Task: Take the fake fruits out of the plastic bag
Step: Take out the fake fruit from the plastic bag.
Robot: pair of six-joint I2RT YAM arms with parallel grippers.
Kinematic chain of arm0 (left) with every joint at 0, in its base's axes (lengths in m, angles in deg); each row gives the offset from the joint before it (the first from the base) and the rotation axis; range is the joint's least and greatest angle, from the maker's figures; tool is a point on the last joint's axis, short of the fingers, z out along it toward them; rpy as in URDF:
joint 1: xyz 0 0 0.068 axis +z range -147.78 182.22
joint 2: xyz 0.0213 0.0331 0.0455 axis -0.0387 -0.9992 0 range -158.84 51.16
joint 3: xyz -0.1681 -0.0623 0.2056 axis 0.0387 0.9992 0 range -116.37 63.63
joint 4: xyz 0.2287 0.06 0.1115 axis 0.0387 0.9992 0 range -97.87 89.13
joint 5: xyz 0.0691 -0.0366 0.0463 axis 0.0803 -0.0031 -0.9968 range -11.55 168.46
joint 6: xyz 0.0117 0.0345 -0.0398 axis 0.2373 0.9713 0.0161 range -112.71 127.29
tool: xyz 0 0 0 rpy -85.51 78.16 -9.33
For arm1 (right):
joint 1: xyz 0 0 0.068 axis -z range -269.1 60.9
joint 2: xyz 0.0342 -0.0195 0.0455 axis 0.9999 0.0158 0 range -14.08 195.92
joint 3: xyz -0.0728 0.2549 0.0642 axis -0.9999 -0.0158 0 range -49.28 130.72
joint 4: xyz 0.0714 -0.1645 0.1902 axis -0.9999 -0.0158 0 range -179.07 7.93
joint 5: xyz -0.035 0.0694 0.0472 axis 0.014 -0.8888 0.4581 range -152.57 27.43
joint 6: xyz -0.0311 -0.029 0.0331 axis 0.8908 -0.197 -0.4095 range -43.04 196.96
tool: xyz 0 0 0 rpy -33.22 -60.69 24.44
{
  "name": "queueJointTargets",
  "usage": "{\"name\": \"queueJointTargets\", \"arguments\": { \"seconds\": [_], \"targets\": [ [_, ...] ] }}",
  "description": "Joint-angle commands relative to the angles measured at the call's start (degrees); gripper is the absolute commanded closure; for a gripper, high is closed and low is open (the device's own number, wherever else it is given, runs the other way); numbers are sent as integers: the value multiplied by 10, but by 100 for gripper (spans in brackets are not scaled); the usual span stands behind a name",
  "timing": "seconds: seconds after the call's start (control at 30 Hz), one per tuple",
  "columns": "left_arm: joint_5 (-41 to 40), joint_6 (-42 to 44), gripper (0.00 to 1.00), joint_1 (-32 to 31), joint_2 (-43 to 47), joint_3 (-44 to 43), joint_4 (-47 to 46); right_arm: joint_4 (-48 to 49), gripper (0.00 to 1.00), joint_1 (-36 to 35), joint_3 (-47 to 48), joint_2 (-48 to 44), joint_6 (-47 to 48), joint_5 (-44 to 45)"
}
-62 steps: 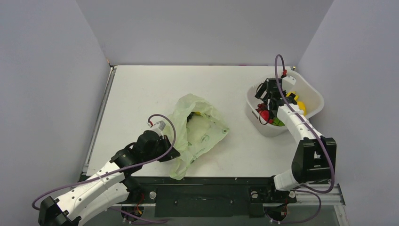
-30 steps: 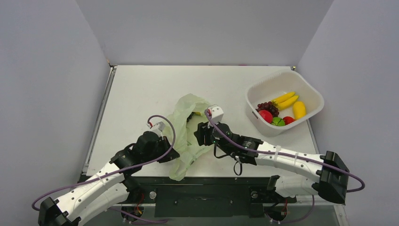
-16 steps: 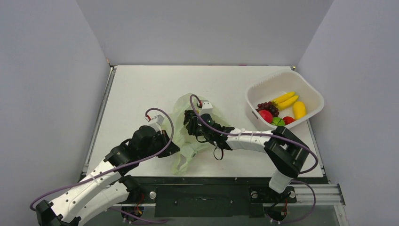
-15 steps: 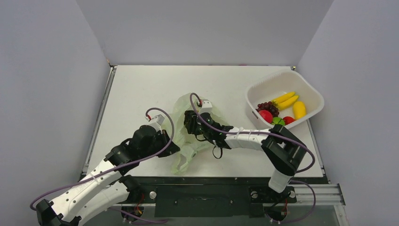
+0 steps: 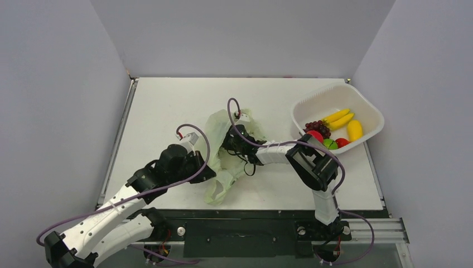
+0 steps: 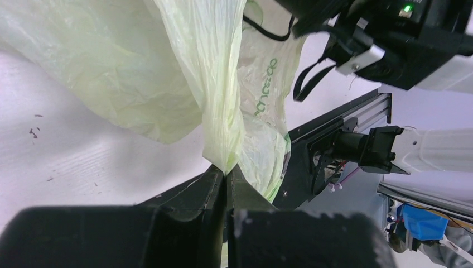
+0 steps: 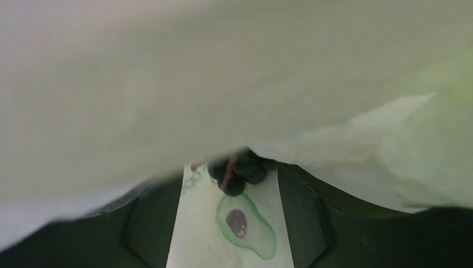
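Observation:
The pale green plastic bag (image 5: 223, 167) lies crumpled at mid-table. My left gripper (image 5: 204, 170) is shut on a fold of its near edge, and the wrist view shows the film (image 6: 217, 100) pinched between the closed tips (image 6: 226, 171). My right gripper (image 7: 228, 177) is open and reaches inside the bag. A dark purple grape bunch (image 7: 239, 169) lies on the bag film just ahead, between the fingers. From above only the right wrist (image 5: 241, 144) shows at the bag's mouth. A red fruit (image 5: 314, 137) and a green fruit (image 5: 330, 144) lie in the basket. No other small fruit shows inside the bag.
A white basket (image 5: 365, 106) stands at the right rear. It also holds yellow bananas (image 5: 338, 117), a grape bunch (image 5: 315, 125) and a yellow fruit (image 5: 354, 130). The right forearm (image 5: 279, 151) stretches across between basket and bag. Grey walls enclose the table.
My right arm has swung from the basket across to the bag and pushed its gripper into the opening. My left gripper keeps its hold and has raised the bag's edge slightly.

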Motion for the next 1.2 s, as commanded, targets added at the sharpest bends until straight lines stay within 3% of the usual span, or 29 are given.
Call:
{"name": "queueJointTargets", "arguments": {
  "seconds": [0.0,0.23,0.4,0.73,0.87,0.97,1.03,1.17],
  "targets": [
    [20,-34,100,-3,53,48,-28,42,38,-1,47,18,-29,13],
    [14,-51,100,-5,96,94,-17,28,37,-7,86,59,-62,51],
    [10,-47,100,-6,97,96,-4,-8,44,-14,118,94,-64,96],
    [2,-54,100,-6,118,110,1,-107,45,-42,175,124,0,178],
    [-5,-51,100,-6,122,107,10,-109,64,-33,166,123,1,177],
    [-7,-49,100,-6,123,110,15,-92,90,-24,147,98,13,148],
    [-10,-49,100,-6,126,112,21,-90,100,-20,131,75,25,151],
    [-22,-46,100,-6,134,115,35,-82,100,-17,97,27,58,138]
  ]
}}
